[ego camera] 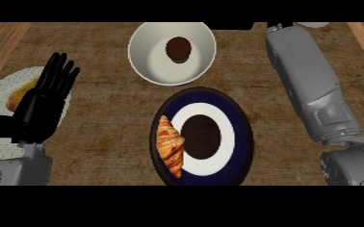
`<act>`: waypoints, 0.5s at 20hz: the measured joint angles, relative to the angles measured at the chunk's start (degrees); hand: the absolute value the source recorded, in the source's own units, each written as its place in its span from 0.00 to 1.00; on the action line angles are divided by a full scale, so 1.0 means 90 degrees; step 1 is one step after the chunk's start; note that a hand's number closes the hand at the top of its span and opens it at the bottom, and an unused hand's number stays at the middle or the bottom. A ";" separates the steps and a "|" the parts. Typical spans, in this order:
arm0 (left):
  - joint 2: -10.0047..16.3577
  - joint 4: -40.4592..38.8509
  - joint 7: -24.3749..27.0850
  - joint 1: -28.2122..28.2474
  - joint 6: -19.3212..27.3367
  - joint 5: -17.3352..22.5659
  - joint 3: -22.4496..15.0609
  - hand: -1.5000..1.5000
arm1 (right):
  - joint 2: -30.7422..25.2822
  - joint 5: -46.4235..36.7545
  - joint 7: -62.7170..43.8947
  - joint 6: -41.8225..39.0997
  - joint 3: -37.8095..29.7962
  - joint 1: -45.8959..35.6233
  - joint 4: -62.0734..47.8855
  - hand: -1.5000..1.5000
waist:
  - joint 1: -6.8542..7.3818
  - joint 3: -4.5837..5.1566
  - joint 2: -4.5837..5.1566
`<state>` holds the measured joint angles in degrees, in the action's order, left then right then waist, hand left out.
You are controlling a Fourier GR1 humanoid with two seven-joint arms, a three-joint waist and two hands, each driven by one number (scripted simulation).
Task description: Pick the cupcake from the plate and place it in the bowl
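A dark brown cupcake (178,49) sits inside the white bowl (146,62) at the top centre. Below it lies a dark blue plate (244,139) with a white ring and a dark middle. A croissant (171,145) rests on the plate's left rim. My left hand (44,101) is at the left, open, fingers up, resting. My right forearm (309,81) runs up the right side to the top edge. Only a black sliver of the right hand (235,26) shows there, at the forearm's tip.
A pale plate (8,84) with a yellowish piece of bread (20,97) lies at the left edge, partly behind my left hand. The wooden counter (107,139) spreads around the dishes.
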<state>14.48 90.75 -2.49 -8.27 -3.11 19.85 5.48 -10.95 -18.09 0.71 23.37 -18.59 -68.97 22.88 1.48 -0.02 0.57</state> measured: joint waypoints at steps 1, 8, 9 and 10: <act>0.0021 0.0036 -0.0032 -0.0001 -0.0004 0.0043 0.0056 0.50 | -0.0096 0.0052 0.0032 -0.0114 -0.0022 0.0104 0.0074 0.00 | -0.0031 0.0000 -0.0014; 0.0042 0.0099 -0.0077 0.0142 -0.0004 0.0070 0.0220 0.50 | -0.0741 0.0411 0.0185 -0.1243 -0.0033 0.1268 0.0938 0.00 | -0.0211 0.0003 -0.0089; 0.0044 0.0126 -0.0087 0.0172 -0.0025 0.0087 0.0234 0.50 | -0.0816 0.0480 0.0174 -0.1435 -0.0025 0.1475 0.1135 0.00 | -0.0229 0.0003 -0.0097; 0.0014 0.0155 -0.0078 0.0205 -0.0022 0.0051 0.0203 0.50 | -0.0892 0.0560 0.0168 -0.1608 -0.0034 0.1657 0.1306 0.00 | -0.0230 0.0003 -0.0097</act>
<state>14.61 92.14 -3.19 -6.42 -3.31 20.31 7.30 -18.99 -13.05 2.22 8.90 -18.90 -54.06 34.63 -0.60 0.00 -0.31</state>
